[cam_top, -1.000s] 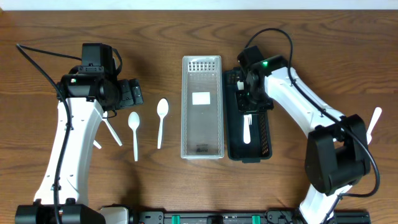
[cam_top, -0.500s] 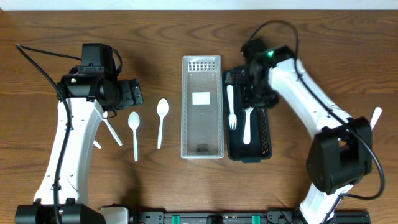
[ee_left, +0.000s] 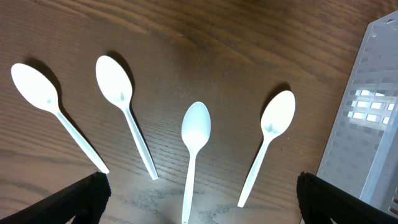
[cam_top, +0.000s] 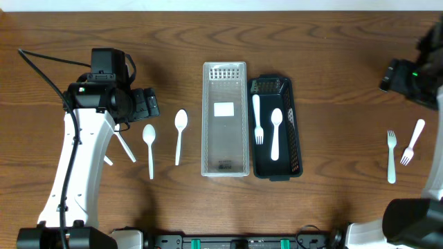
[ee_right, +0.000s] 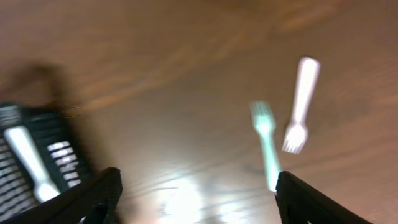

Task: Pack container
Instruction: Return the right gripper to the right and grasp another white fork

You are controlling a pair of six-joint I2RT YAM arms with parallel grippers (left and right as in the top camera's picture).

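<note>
A clear slotted container (cam_top: 224, 117) stands mid-table, with a black container (cam_top: 295, 131) beside it on the right. In the black one lie a white fork (cam_top: 257, 119) and a white spoon (cam_top: 275, 133). Several white spoons lie left of the clear container, among them two in the open (cam_top: 149, 146) (cam_top: 180, 133). My left gripper (ee_left: 200, 211) hovers open above the spoons' handles (ee_left: 194, 146), holding nothing. My right gripper (ee_right: 199, 208) is open and empty at the far right, above bare wood near two white forks (ee_right: 266, 140) (ee_right: 300, 102). The right wrist view is blurred.
The left arm (cam_top: 76, 145) covers part of the spoons on its side. The two loose forks (cam_top: 391, 156) (cam_top: 413, 141) lie near the table's right edge, below the right arm (cam_top: 410, 75). In the left wrist view the clear container's wall (ee_left: 367, 118) rises at the right.
My right gripper opened and swung from over the black container to the far right. A fork now lies beside the spoon in that container. The left arm has not moved.
</note>
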